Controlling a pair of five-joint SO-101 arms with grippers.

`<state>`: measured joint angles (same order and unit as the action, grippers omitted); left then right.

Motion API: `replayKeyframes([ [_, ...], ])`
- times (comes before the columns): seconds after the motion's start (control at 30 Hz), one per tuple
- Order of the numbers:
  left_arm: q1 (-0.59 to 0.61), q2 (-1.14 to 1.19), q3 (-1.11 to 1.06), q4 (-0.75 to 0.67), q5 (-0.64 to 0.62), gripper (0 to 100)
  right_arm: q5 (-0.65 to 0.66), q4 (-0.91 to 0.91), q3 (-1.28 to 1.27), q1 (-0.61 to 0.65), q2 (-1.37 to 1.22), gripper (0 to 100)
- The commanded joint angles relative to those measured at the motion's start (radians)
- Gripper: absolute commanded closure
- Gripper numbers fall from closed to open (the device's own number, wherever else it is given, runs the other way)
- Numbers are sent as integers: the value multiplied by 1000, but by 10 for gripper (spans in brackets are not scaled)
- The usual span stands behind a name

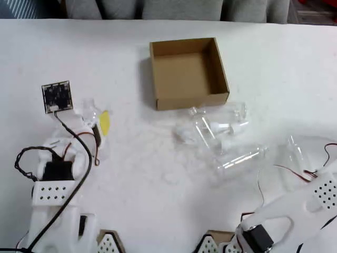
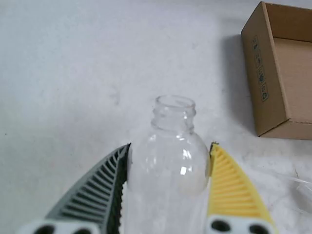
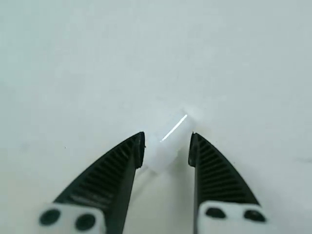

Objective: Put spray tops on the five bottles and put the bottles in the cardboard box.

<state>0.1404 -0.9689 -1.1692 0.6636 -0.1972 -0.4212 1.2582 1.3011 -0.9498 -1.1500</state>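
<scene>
My left gripper is shut on a clear bottle whose open neck has no top; its grey and yellow fingers press the bottle's shoulders. From above, that bottle is at the table's left. My right gripper is shut on a white spray top just above the bare table; in the high view it sits at the right. The open cardboard box stands at the back centre. More clear bottles lie loose in front of it, one with a white spray top.
A small black board with a black cable sits at the left, mounted on the left arm. The box's corner is close to the held bottle. Bare white table lies between the two arms.
</scene>
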Motion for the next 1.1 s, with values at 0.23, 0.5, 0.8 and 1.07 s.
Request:
replayKeyframes([
  [0.23,-15,-30,2,-28,9,940,2,2,52,47,-44,871],
  [0.5,-15,-30,2,-28,9,940,3,-4,54,61,-97,834],
  [0.8,-15,-30,2,-28,9,940,180,-31,54,50,-28,970],
  [1.07,-15,-30,2,-28,9,940,295,160,54,65,90,982],
])
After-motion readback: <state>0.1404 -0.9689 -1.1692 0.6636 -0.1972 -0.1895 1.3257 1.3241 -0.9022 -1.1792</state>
